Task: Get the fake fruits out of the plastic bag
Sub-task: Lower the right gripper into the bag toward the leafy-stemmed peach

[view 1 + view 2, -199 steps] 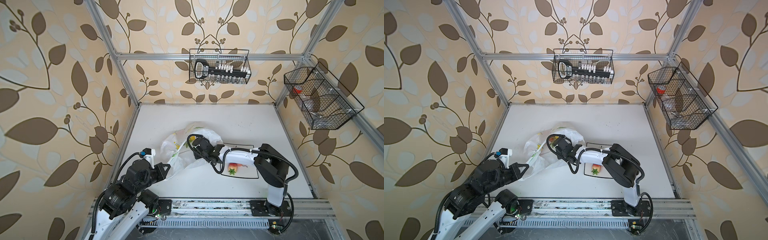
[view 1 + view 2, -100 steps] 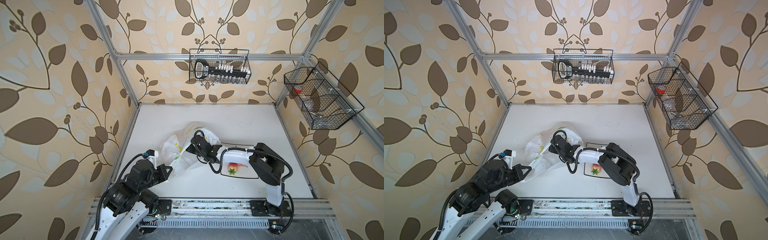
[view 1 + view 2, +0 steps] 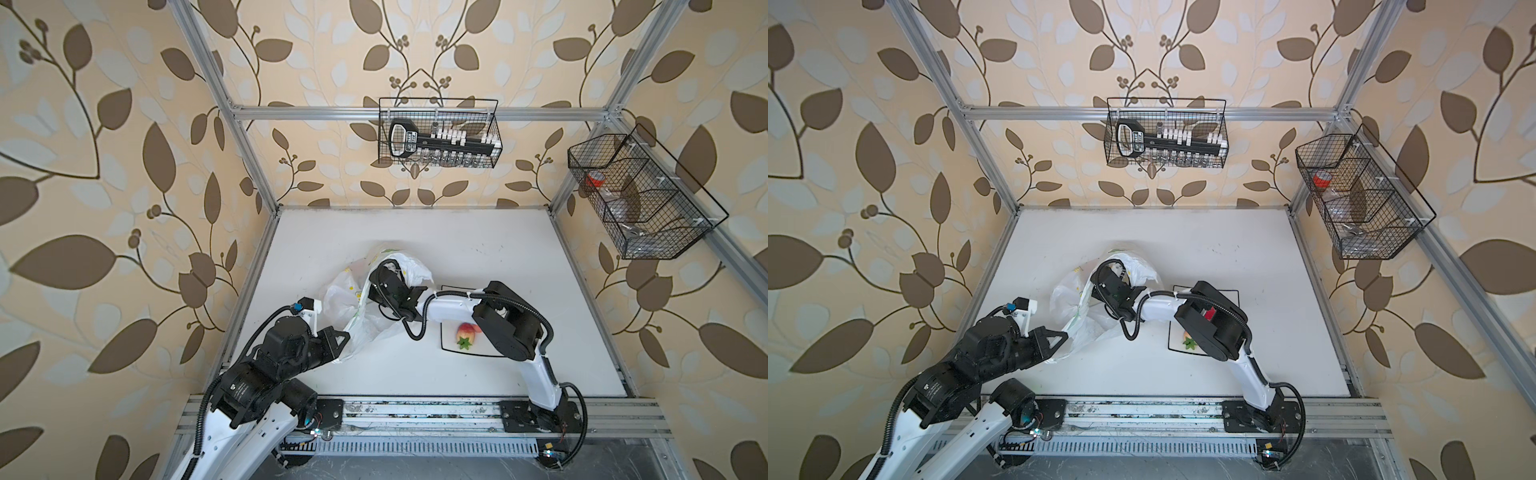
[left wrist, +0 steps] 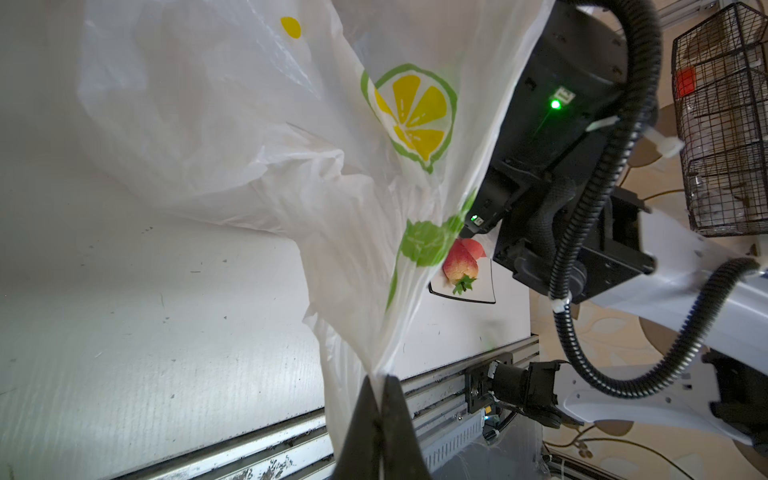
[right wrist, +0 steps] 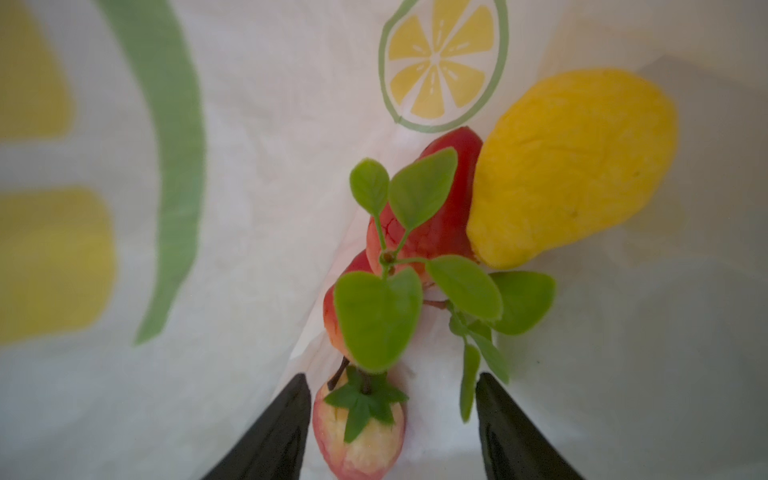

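The right gripper [image 5: 392,380] has gone deeper into the bag [image 3: 343,297]. Its jaws are now released either side of a strawberry [image 5: 359,432], probably the next pick. The left gripper [image 4: 377,378] keeps its jaws clenched on the bag's edge.

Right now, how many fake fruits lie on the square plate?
2: a strawberry on the square plate, and a red-pink piece beside it, half hidden by the right arm. The arm may hide more.
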Action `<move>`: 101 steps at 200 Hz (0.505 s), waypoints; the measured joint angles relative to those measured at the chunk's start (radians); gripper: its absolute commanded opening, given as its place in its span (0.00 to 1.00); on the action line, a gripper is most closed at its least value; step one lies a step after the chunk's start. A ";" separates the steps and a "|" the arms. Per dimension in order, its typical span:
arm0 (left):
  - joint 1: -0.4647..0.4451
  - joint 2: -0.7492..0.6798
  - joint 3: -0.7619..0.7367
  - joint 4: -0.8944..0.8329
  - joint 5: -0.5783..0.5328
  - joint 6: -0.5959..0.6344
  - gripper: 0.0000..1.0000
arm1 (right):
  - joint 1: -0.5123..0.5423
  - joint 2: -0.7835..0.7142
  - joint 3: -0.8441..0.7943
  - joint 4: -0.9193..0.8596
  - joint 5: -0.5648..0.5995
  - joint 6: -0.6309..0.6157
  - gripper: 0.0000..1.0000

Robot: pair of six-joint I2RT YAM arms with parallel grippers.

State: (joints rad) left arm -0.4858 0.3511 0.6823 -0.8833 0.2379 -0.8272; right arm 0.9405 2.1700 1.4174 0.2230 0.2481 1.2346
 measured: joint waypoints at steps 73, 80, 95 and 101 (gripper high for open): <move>0.000 0.000 0.000 0.005 0.021 0.001 0.00 | -0.034 0.131 0.148 -0.044 0.033 0.051 0.62; 0.000 0.000 0.000 0.004 0.021 0.001 0.00 | -0.038 0.134 0.154 -0.049 0.035 0.053 0.59; 0.000 0.000 0.000 0.004 0.021 0.001 0.00 | -0.045 0.135 0.156 -0.056 0.041 0.055 0.53; 0.000 0.000 0.000 0.004 0.021 0.001 0.00 | -0.047 0.135 0.156 -0.056 0.043 0.055 0.51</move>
State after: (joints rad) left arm -0.4858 0.3511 0.6823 -0.8791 0.2588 -0.8261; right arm 0.8936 2.3054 1.5730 0.1665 0.2916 1.2896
